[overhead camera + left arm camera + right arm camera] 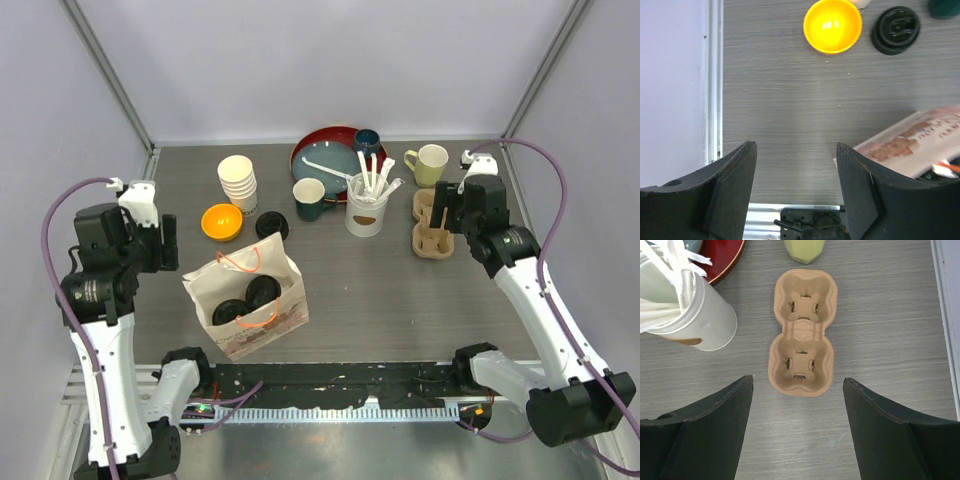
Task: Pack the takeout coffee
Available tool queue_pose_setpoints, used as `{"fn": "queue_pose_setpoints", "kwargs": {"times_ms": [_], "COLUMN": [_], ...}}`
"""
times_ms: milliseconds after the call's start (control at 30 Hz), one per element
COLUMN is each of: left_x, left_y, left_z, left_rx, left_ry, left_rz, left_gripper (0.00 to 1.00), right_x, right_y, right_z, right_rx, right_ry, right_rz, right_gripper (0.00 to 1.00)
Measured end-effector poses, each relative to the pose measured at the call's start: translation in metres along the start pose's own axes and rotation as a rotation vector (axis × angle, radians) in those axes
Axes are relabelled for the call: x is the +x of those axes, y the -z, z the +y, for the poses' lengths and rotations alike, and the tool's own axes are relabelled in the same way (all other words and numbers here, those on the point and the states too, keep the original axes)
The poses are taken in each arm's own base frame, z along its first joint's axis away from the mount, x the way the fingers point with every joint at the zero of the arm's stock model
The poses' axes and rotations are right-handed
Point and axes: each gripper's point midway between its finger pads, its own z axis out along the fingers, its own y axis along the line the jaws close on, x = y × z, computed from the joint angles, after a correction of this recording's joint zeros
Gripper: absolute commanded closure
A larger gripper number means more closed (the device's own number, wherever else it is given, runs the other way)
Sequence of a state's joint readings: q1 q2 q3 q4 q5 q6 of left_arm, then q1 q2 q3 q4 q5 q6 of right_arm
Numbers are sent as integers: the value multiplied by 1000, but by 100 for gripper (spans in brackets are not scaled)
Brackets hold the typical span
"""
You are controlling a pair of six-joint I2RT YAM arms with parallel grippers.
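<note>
Two takeout cups (262,291) stand side by side inside the paper bag (262,336) on the near left part of the tabletop (380,290); from above I see only their black lids. My left fingers (169,242) hang beside the bag on its left, and my right fingers (441,208) hang over the cardboard carrier (432,238) at the far right. Neither pair touches anything.

On the left wrist view, the left fingers (730,190) are wide apart with only bare tabletop between them. One corner of the bag (920,140) shows at the right, but only parts of the cups' lids are visible from here. An orange bowl (832,25) and a loose lid (895,29) lie further away.

On the right wrist view, the right fingers (710,435) are also wide apart and hold nothing, and the carrier (802,332) lies empty ahead of them.

I judge the cups light, with soft paper walls that dent under a hard squeeze, and the plastic lids slippery. I would take a cup gently on the wall just under the lid. The bag looks thin and floppy.
</note>
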State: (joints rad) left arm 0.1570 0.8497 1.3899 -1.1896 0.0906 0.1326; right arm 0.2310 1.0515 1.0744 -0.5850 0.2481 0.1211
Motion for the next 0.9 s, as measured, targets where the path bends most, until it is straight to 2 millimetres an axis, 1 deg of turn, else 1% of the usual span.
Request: {"fn": "queue_pose_setpoints", "kwargs": {"times_ms": [67,233,300,400,533,633,900], "left_x": [6,17,19,15,15,24,48], "left_y": [-13,-39,-44,-48,-57,-71,-109], "left_z": [8,19,22,25,31,37,43], "left_rx": [-42,-110,-126,-145,-182,-216,-239], "left_ry": [12,45,55,74,90,104,123], "left_rz": [18,35,36,13,-17,-14,-9], "left_gripper": [30,28,28,27,27,27,27], "right_x": [6,2,5,12,17,22,23], "right_y": [0,-1,-5,-11,-17,-21,-23], "right_z": [-5,-9,-8,-8,-12,-17,-33], "right_rx": [10,18,16,17,39,70,146], "right_ry": [-20,-50,-53,-53,-58,-66,-124], "right_rz": [-13,-98,-110,-108,-126,-144,-249], "right_gripper": [22,22,22,22,22,22,22]}}
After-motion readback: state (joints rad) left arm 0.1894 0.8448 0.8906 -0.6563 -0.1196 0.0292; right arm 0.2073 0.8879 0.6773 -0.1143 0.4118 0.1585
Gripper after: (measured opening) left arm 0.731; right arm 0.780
